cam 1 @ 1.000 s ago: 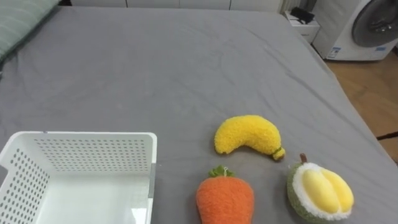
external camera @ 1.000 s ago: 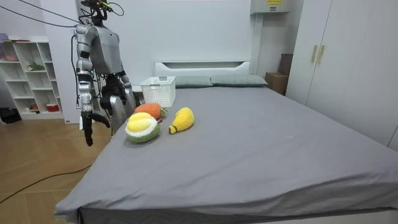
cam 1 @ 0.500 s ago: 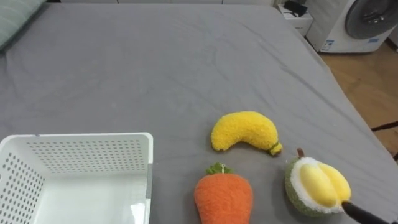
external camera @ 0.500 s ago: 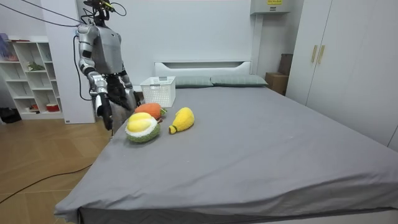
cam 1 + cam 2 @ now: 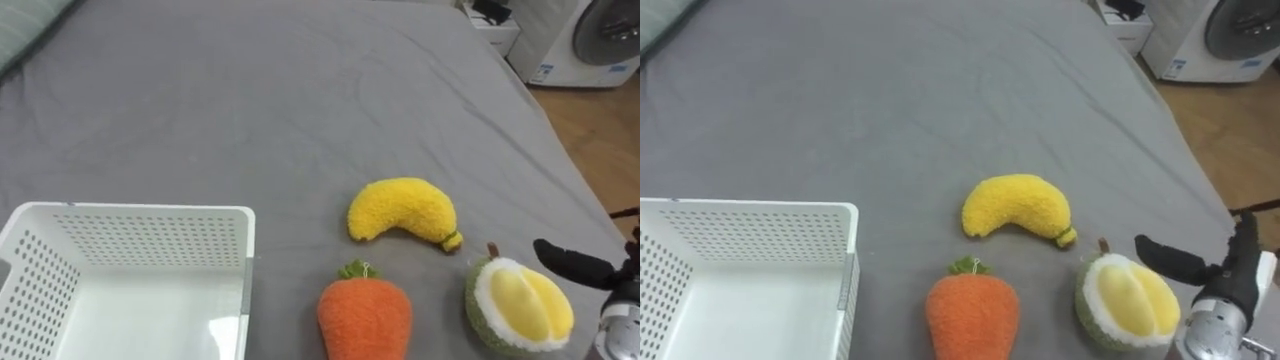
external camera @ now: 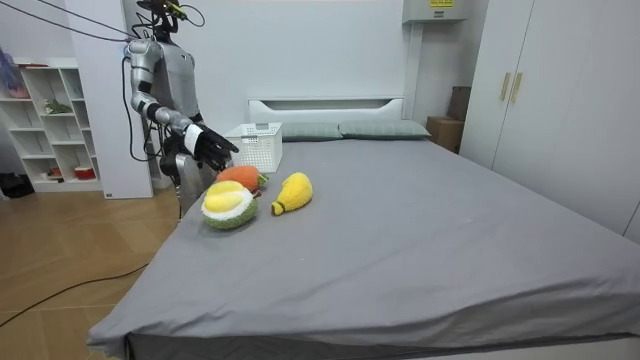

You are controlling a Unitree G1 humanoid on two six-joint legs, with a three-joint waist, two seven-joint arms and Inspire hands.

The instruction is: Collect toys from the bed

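Where the right hand [image 5: 1230, 276] enters at the lower right of the right eye view, its dark fingers [image 5: 1168, 256] are straight and spread apart, holding nothing. One of them reaches toward the frame's left above the upper right edge of the durian toy [image 5: 1123, 300]; whether it touches the plush I cannot tell.

The durian toy lies on the grey bed [image 5: 890, 100] near the lower right, its yellow flesh and white rim facing up out of a green shell. Up and to the left of it lies the yellow banana toy [image 5: 1018, 207], curved, with its dark tip pointing toward the durian and near it. Below the banana, at the bottom edge of the frame, sits the orange carrot toy [image 5: 973, 315], green tuft uppermost, close to the banana and apart from the durian.

At the lower left stands a white perforated basket [image 5: 750, 235] with no toy inside it. A washing machine [image 5: 1230, 35] on a wooden floor [image 5: 1210, 120] shows at the upper right.

From the room view, the robot stands upright beside the bed at the room view's left, its right arm raised forward over the mattress edge above the three toys.
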